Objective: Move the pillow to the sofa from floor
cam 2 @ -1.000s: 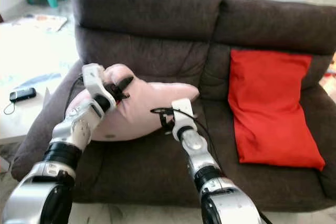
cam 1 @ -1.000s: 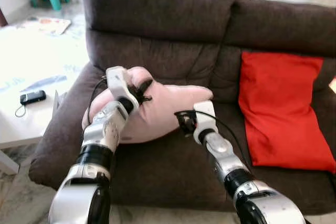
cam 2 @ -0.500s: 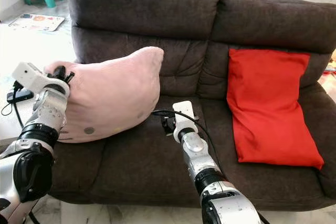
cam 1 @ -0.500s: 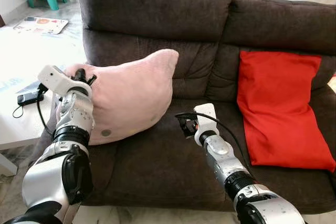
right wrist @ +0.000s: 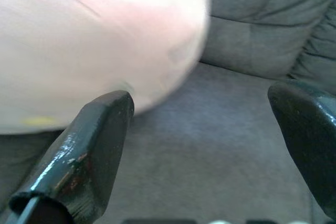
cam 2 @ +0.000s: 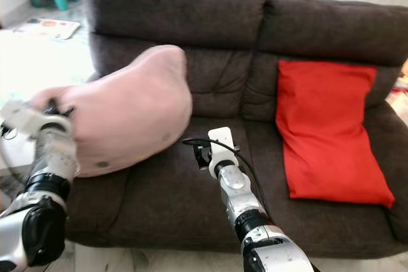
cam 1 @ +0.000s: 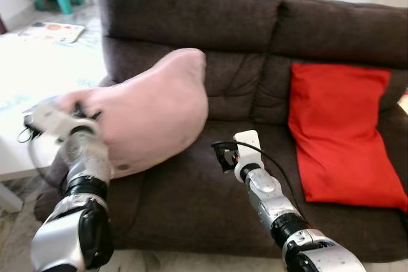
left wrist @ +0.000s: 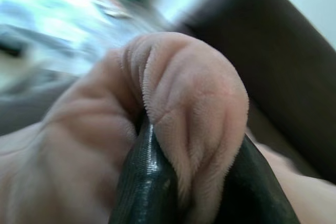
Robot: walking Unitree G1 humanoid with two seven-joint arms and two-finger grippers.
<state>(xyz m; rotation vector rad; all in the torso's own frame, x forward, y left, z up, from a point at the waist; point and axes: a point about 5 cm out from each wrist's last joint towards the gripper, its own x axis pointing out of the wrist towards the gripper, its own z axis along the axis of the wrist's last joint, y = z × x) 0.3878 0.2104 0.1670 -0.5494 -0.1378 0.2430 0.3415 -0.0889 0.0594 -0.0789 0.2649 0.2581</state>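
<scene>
Two claws | left claw [left wrist: 189, 182] pinches pillow [cam 1: 150, 113] | right claw [right wrist: 210, 145] spread

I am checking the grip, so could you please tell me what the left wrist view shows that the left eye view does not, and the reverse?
The left wrist view alone shows a fold of the pink pillow pinched between the left gripper's black fingers. The left eye view alone shows the red cushion, the right gripper open over the seat, and the white table. Both show the pillow and the brown sofa.
</scene>
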